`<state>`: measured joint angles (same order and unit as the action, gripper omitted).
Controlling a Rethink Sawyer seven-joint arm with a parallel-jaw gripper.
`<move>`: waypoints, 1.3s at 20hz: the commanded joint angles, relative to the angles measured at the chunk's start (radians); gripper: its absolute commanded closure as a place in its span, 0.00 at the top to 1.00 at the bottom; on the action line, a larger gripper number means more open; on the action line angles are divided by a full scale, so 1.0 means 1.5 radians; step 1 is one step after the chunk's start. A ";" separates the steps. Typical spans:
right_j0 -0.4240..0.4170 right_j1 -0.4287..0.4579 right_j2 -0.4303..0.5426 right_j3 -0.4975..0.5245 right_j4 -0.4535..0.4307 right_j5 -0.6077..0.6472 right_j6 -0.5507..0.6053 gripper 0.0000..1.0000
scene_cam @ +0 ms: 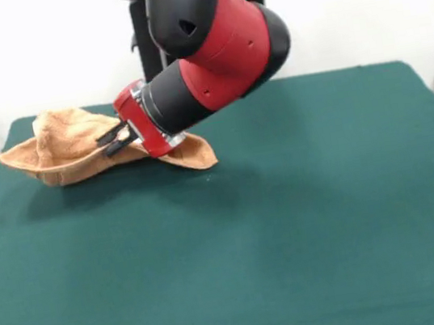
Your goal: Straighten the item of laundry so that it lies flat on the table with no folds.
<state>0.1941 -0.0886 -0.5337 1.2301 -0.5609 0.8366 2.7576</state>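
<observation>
Bare green cloth fills the near half of the table [314, 262], with nothing on it out to the near edge and the right edge. Farther back, toward the far left corner, the towel [64, 148] lies crumpled, a light orange-tan heap with its top bulging upward and one flap running out to the left edge. Another corner of it trails toward the table's middle and ends in a point beneath the arm [209, 57]. That red and black arm slants down from above, its wrist aimed leftward at the heap. Its gripper [114, 139] sits against the towel's right side, the dark fingers [108, 134] seemingly set close together on a fold of the cloth, though the grip itself is hard to make out.
</observation>
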 commanded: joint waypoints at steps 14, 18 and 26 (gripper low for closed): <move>-0.146 -0.336 0.220 0.191 -0.036 -0.019 -0.365 0.00; -0.145 -0.363 0.220 0.206 -0.046 -0.019 -0.368 0.00; -0.144 -0.405 0.217 0.246 -0.038 -0.022 -0.356 0.00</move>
<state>-0.0444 -0.6474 -0.3503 1.4512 -0.5994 0.7282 2.5086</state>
